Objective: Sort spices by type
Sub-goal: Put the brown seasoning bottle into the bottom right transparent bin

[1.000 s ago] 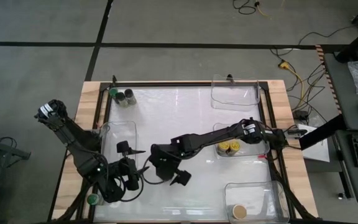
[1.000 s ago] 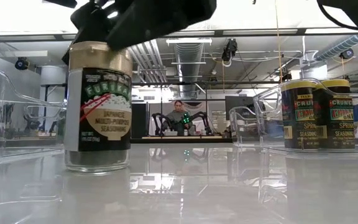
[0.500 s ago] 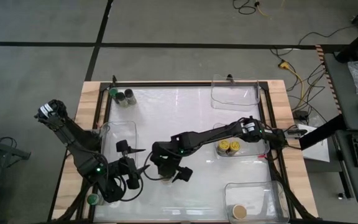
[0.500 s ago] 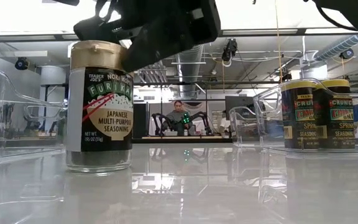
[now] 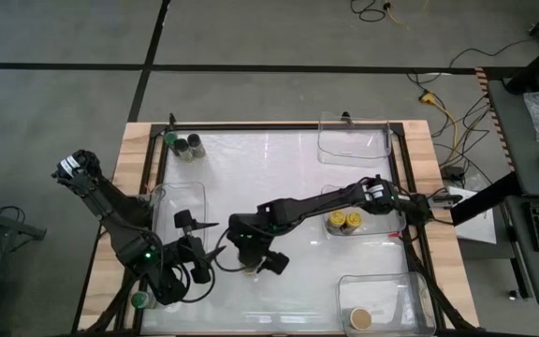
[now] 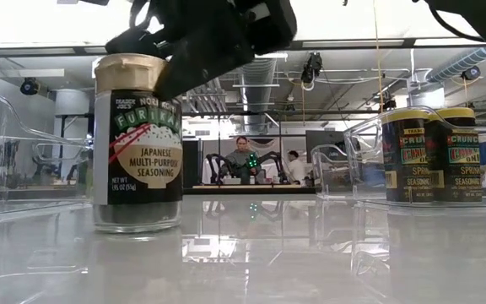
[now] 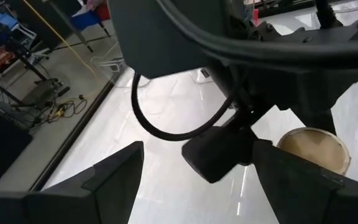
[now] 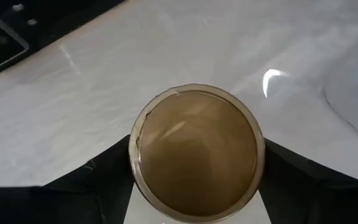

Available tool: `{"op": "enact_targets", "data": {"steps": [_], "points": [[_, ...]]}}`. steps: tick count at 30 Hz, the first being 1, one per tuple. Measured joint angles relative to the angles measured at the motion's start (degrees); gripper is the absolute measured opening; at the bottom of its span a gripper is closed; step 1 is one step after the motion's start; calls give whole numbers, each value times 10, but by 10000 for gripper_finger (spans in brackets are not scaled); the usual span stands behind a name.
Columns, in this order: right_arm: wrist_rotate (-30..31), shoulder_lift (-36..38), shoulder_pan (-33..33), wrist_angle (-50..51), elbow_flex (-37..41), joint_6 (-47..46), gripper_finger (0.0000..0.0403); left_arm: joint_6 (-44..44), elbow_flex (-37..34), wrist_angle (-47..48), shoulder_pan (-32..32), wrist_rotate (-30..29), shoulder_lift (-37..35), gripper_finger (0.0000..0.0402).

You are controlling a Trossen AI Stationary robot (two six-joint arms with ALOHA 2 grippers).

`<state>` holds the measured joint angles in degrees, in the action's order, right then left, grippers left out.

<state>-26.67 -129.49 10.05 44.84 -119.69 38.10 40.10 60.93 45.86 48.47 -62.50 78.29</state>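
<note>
White tabletop (image 5: 279, 178) carries a tan-lidded jar (image 8: 196, 149) near its centre. Right tool (image 8: 194, 186) straddles it, fingers clamped on it. Left tool (image 5: 215, 256) waits open at its nine o'clock.

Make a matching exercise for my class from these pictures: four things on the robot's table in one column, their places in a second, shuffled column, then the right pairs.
Things
1. tan-lidded jar
2. two yellow-lidded jars
3. green-lidded and black-lidded jars
4. second tan-lidded jar

Places
A. far left corner of the table
B. clear bin at the near right corner
C. between the right gripper's jaws, mid-table
D. clear bin at the table's right side

Pairs: 1-C, 2-D, 3-A, 4-B
</note>
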Motion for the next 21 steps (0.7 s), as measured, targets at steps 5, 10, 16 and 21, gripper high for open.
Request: {"op": "enact_targets", "data": {"steps": [5,10,16,21], "points": [[75,21,28,58,-20,-37,270,-4,0,0,0,0,0,285],[101,76,70,125,-24,-104,270,-2,0,0,0,7,0,285],[177,127,144,218,-21,-244,270,9,0,0,0,35,0,285],[304,169,222,283,-20,-389,270,11,0,0,0,35,0,285]]}}
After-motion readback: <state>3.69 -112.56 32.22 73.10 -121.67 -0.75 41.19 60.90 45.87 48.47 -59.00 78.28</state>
